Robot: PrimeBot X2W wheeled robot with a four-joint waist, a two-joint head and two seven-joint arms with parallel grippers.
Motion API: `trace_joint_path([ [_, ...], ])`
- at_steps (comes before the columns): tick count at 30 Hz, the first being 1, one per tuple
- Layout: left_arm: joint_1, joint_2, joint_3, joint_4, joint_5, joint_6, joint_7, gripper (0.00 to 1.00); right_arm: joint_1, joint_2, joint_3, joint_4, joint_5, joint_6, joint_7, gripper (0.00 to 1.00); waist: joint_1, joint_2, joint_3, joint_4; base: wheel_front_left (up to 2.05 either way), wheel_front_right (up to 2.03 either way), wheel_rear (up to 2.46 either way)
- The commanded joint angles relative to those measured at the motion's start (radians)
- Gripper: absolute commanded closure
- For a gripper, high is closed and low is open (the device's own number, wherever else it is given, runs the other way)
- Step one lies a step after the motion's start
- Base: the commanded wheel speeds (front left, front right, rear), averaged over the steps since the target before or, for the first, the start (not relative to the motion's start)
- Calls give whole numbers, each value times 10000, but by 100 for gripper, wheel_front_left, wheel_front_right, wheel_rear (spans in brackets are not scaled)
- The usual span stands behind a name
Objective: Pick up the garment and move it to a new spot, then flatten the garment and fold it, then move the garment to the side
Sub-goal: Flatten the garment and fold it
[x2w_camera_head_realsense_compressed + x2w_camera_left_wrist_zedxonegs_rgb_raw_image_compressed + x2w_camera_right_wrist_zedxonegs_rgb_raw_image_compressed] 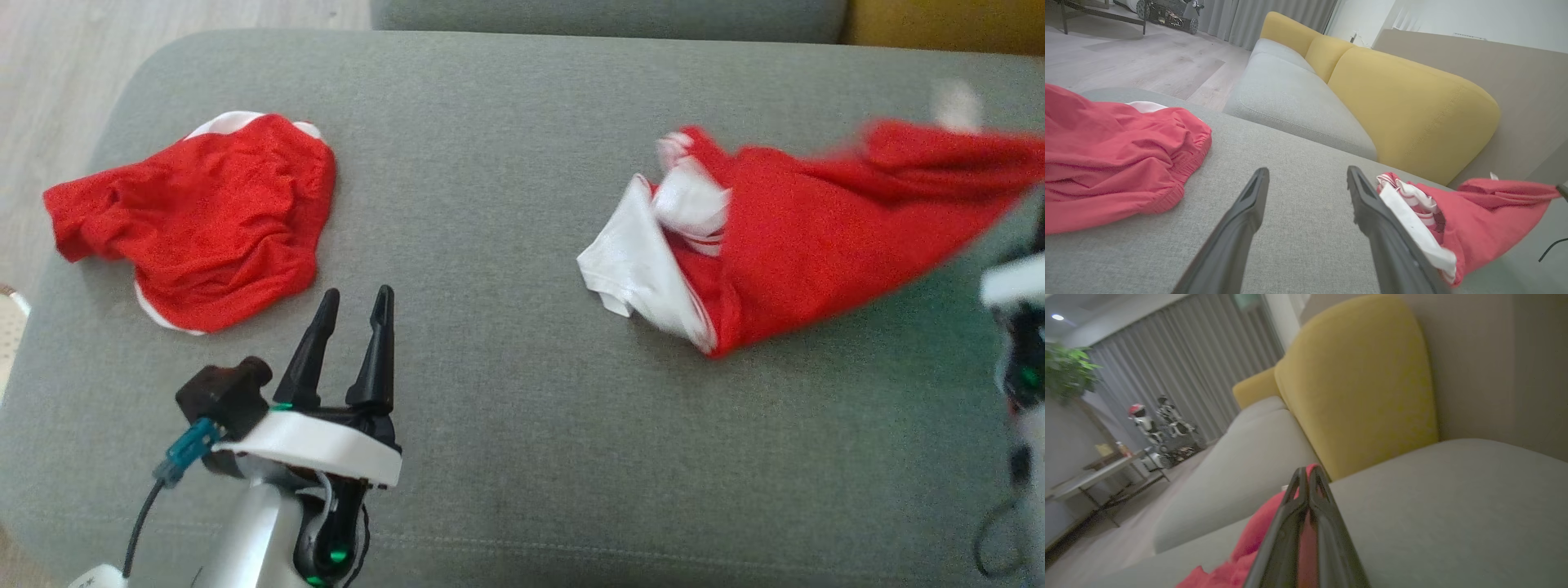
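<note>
The garment [816,229] is red with white panels. It lies stretched across the right of the grey cushion [506,163], its far right corner lifted and blurred. My right gripper [1306,475] is shut on that red cloth, which shows between and below the fingers [1257,535]; in the head view only the arm's pale wrist [1012,282] shows at the right edge. My left gripper [357,296] is open and holds nothing, low over the cushion near the front left. In the left wrist view the garment [1474,212] lies just right of the open gripper [1307,171].
A second crumpled red and white garment [204,220] lies at the cushion's left, just beyond my left gripper, also in the left wrist view [1106,163]. A grey sofa seat with yellow back cushions [1404,110] stands behind. Wooden floor [49,82] lies past the left edge.
</note>
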Motion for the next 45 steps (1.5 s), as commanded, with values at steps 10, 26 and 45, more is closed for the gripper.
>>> trace_joint_path([
  [10,-344,74,373,-146,281,-110,-78,0,-151,83,-2086,1237,-3181,-7,130,0,0,0,-241,-731,0,0,0],
  [26,-112,74,332,-650,-49,35,-78,0,2805,1927,1297,-3364,-3319,-7,-512,0,0,0,-669,-1121,0,0,0],
  [45,-541,74,-190,-576,-309,60,-78,0,419,713,3825,-1911,-4888,-7,1531,0,0,0,419,58,0,0,0],
])
